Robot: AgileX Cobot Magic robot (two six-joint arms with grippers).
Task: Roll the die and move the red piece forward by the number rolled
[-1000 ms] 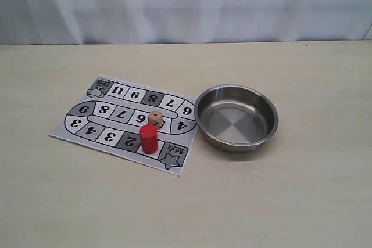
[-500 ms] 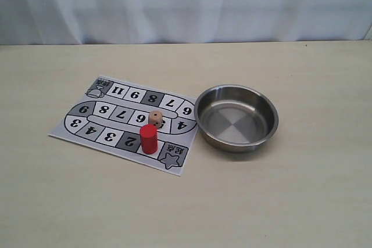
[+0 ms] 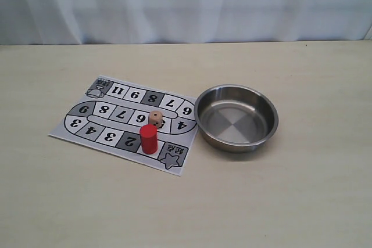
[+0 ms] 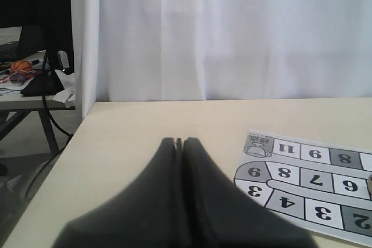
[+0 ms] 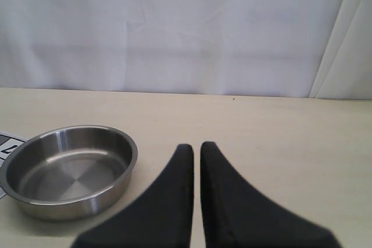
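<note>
While left gripper (image 4: pixel 179 142) and right gripper (image 5: pixel 193 147) are idling closed, the die (image 3: pixel 155 118) is crowding the red piece (image 3: pixel 149 139), perhaps inviting a knock.

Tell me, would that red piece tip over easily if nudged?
Probably, if pushed near its top: the red piece stands upright, taller than wide. Once down, its round side would likely roll. It looks rigid and smooth, so a grip might slip a little.
</note>
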